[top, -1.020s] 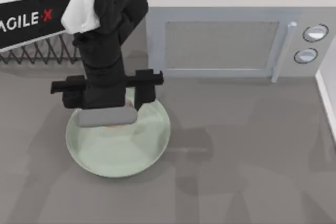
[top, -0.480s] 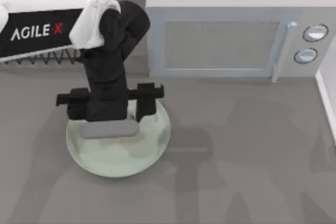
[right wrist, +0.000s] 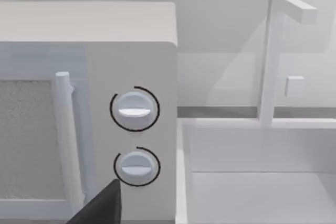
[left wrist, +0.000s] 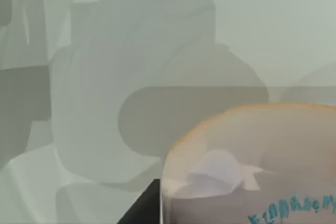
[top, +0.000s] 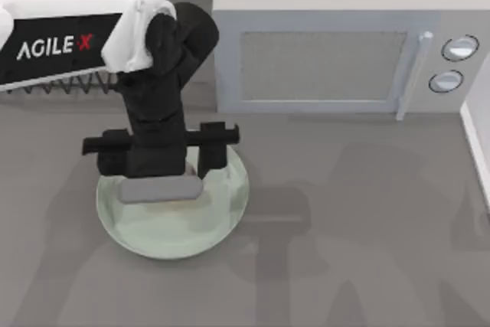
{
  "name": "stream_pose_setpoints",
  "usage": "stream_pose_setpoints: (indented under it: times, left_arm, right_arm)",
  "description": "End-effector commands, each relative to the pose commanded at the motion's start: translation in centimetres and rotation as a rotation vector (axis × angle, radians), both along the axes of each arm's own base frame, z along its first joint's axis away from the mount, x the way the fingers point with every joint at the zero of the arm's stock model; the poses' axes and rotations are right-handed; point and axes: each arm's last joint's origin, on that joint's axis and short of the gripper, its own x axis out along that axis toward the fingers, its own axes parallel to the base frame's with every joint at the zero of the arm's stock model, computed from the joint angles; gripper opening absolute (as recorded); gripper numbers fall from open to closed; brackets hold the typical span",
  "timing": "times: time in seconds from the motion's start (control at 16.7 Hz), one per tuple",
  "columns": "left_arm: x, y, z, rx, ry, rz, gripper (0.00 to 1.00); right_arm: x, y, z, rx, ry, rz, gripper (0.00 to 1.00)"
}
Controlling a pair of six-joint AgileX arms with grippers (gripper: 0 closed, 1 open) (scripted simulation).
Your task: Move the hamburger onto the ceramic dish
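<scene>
The ceramic dish, round and pale mint green, lies on the table left of centre, in front of the microwave. My left gripper points straight down over the dish's rear half and is shut on the hamburger. The left wrist view has the tan bun close up, with the dish's floor right behind it and a dark fingertip against the bun's edge. From above, the arm's black body hides the hamburger. My right gripper is parked off to the right, facing the microwave's knobs.
A grey microwave with its door shut stands at the back, close behind the dish. A black wire rack sits at the back left. A white basin adjoins the microwave's right side. Bare grey table stretches to the front and right.
The left arm has shifted slightly right and towards the front over the dish during the first half second. Since then nothing has visibly moved.
</scene>
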Motion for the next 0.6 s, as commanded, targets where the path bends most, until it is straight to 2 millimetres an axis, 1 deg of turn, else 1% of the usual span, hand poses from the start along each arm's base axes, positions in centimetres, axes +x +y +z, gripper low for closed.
stream_pose_setpoints:
  times: [0.24, 0.3, 0.6]
  left_arm:
    - [0.0, 0.0, 0.0, 0.0, 0.0, 0.0, 0.98]
    - [0.0, 0.0, 0.0, 0.0, 0.0, 0.0, 1.0]
    - [0.0, 0.0, 0.0, 0.0, 0.0, 0.0, 1.0]
  right_arm:
    - [0.0, 0.0, 0.0, 0.0, 0.0, 0.0, 1.0]
    - [0.0, 0.0, 0.0, 0.0, 0.0, 0.0, 1.0]
    - [0.0, 0.0, 0.0, 0.0, 0.0, 0.0, 1.0]
